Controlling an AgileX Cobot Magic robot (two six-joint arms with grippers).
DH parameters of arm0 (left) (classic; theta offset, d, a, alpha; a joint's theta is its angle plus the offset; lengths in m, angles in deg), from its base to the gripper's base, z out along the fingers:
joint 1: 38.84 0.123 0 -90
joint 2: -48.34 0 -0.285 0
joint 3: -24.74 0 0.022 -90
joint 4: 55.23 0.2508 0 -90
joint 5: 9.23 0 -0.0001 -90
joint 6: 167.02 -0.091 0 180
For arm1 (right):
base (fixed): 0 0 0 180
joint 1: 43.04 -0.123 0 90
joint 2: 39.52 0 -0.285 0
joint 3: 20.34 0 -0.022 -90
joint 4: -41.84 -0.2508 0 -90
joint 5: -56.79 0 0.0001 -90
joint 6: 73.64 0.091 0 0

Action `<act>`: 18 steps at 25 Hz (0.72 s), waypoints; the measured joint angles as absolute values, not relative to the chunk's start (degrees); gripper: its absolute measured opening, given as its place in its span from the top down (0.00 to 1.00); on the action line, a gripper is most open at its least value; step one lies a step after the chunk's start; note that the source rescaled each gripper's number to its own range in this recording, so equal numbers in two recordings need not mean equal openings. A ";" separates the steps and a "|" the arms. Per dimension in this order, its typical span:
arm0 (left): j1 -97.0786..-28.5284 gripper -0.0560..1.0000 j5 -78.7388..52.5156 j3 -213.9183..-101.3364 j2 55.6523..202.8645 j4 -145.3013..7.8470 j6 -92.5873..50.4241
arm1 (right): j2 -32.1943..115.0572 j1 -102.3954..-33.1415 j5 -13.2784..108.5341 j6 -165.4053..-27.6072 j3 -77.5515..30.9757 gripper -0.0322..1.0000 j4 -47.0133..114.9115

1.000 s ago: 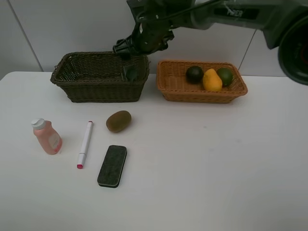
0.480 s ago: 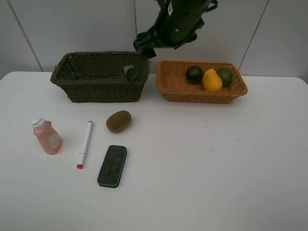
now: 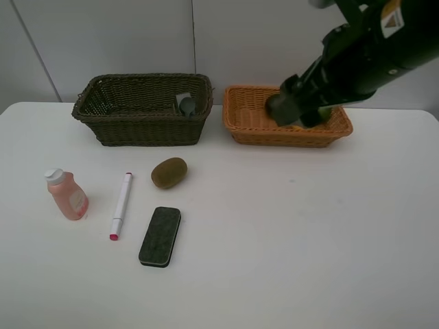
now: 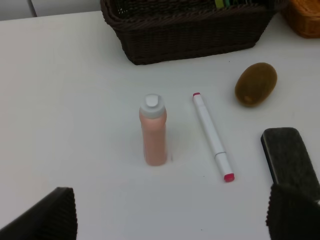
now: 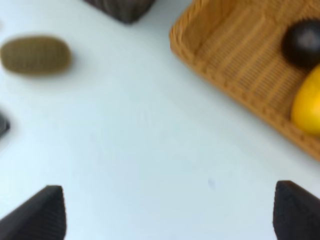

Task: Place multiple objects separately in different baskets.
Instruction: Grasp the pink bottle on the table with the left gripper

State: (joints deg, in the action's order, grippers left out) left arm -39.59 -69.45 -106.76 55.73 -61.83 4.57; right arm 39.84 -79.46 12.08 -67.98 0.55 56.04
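A pink bottle [image 3: 66, 195], a white marker [image 3: 121, 204], a black eraser [image 3: 160, 236] and a brown kiwi [image 3: 169, 172] lie on the white table [image 3: 288, 240]. Inside the dark basket [image 3: 140, 110] rests a dark grey bottle [image 3: 185, 104]. My right arm [image 3: 350, 65] hangs over the orange basket [image 3: 250, 123] and hides the fruit there. The right wrist view shows the mangosteen [image 5: 302, 45] and mango [image 5: 307, 102] inside the orange basket [image 5: 235, 55]. My right gripper [image 5: 167, 215] is open and empty above the table, the kiwi [image 5: 35, 55] off to one side. My left gripper [image 4: 170, 220] is open high above the table, with the pink bottle [image 4: 153, 131] in its view.
The left wrist view also holds the marker [image 4: 212, 136], the kiwi [image 4: 255, 83], the eraser [image 4: 290, 157] and the dark basket [image 4: 185, 25]. Both baskets stand side by side at the table's back edge, against a grey wall [image 3: 103, 34].
My right arm has swung from above the dark basket's right end rightward and down over the orange basket, now covering the fruit. Nothing on the table has moved.
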 joint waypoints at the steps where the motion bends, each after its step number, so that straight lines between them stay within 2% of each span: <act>1: -39.59 0.00 -69.45 -106.76 55.73 -61.83 4.57 | 37.12 -79.46 11.39 -68.40 2.87 0.00 55.48; 12: -39.59 0.00 -69.45 -106.76 55.73 -61.83 4.57 | 5.42 -79.37 2.10 -70.16 18.35 0.00 49.27; 18: -39.59 0.00 -69.45 -106.76 55.73 -61.83 4.57 | -7.23 -72.64 -0.81 -70.16 23.30 0.00 48.54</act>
